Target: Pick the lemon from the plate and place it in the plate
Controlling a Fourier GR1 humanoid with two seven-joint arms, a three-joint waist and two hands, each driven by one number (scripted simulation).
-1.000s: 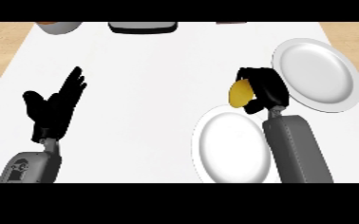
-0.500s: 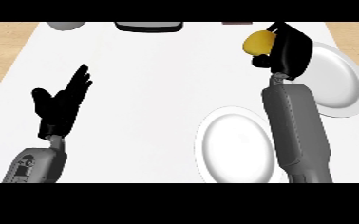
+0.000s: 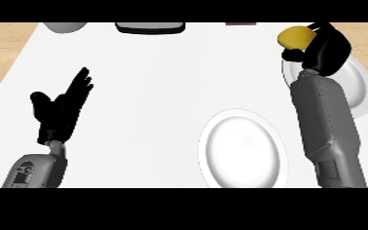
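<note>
Bright, even light, no glare; soft blur throughout, shadows faint.

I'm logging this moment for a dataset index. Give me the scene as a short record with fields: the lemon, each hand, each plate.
lemon: yellow, held by the right hand near the counter's far right
right hand: fingers curled round the lemon, above the far plate's edge
left hand: open, fingers up, resting at the view's left
near plate: white, nothing on it
far plate: white, partly hidden by the right forearm
</note>
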